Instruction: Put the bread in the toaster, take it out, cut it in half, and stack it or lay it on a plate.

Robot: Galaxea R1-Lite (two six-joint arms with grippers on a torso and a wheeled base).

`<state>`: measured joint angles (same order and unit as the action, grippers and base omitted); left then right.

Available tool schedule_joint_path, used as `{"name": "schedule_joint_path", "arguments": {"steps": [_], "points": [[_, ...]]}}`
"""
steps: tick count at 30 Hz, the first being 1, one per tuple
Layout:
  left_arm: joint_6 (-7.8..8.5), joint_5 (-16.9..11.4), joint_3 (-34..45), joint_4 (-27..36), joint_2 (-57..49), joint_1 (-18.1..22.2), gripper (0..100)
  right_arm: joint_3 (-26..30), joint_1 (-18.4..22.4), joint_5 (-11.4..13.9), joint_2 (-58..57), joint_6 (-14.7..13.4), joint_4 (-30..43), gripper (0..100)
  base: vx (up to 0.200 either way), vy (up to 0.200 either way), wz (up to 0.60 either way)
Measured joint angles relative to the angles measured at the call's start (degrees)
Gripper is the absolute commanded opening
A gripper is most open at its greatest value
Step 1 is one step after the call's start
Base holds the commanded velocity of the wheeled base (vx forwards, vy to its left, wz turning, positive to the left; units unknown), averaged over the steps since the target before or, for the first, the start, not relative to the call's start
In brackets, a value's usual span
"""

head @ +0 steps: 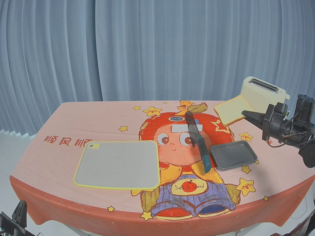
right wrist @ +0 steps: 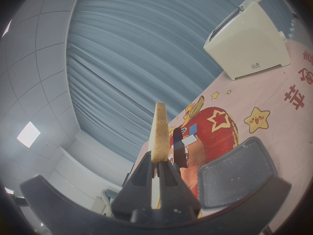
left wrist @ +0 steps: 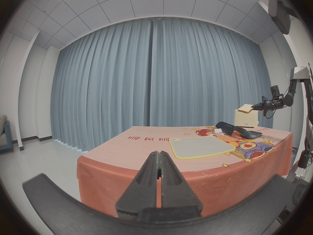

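On the table's [head: 65, 122] right side, bread [head: 231, 110] is held near the toaster [head: 262, 92], not yet loaded.
Lower left, the left gripper [left wrist: 159, 155] is closed empty; cutting board [head: 118, 164], knife [head: 198, 141] and plate [head: 233, 154] lie mid-frame; upper right, the bread, lying flat, is clamped by the right gripper [head: 245, 114]. It should be turned edge-down, aligned with the slot [head: 263, 85] and lowered.

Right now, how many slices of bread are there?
1: a slice held by the right gripper, raised above the table near the toaster. Its slot might hide another.
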<state>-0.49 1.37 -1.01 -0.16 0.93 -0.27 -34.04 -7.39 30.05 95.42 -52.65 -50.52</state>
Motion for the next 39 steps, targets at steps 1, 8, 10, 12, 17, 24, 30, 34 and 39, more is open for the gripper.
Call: {"name": "schedule_joint_path", "arguments": {"steps": [1,8,10,12,17,24,30,34,39], "points": [[0.0,0.02,0.0,0.0,0.0,0.0,0,0.0,0.06,0.0,0.04,0.0,0.0,0,0.0,-0.2,0.0],[0.0,0.02,0.0,0.0,0.0,0.0,0,0.02,0.15,-0.02,0.2,0.0,-0.01,0,0.0,-0.2,0.0],[-0.02,0.0,0.0,0.0,0.0,0.0,0,0.16,0.06,0.0,0.21,0.0,0.0,0,0.0,-0.2,0.0],[0.0,0.02,0.0,0.02,0.0,0.0,0,0.16,0.06,-0.02,0.23,0.05,0.0,0,0.0,-0.2,0.0],[-0.02,0.11,0.0,0.02,0.0,0.0,0,0.22,0.01,-0.02,0.23,0.11,0.0,0,0.0,-0.2,0.0],[-0.02,0.13,0.0,0.02,0.0,-0.02,0,0.27,0.06,-0.02,0.23,0.18,-0.01,0,0.0,-0.2,0.0],[-0.02,0.11,0.0,0.0,0.0,0.0,0,0.33,0.17,-0.02,0.26,0.18,0.0,0,0.0,-0.2,0.0],[-0.02,0.11,0.0,0.0,0.0,0.0,0,0.46,0.2,-0.02,0.28,0.18,0.0,0,0.0,-0.05,0.0],[-0.05,-0.09,0.0,0.02,0.0,0.0,0,0.68,0.22,-0.02,0.32,0.18,0.0,0,0.0,0.0,0.0]]}}
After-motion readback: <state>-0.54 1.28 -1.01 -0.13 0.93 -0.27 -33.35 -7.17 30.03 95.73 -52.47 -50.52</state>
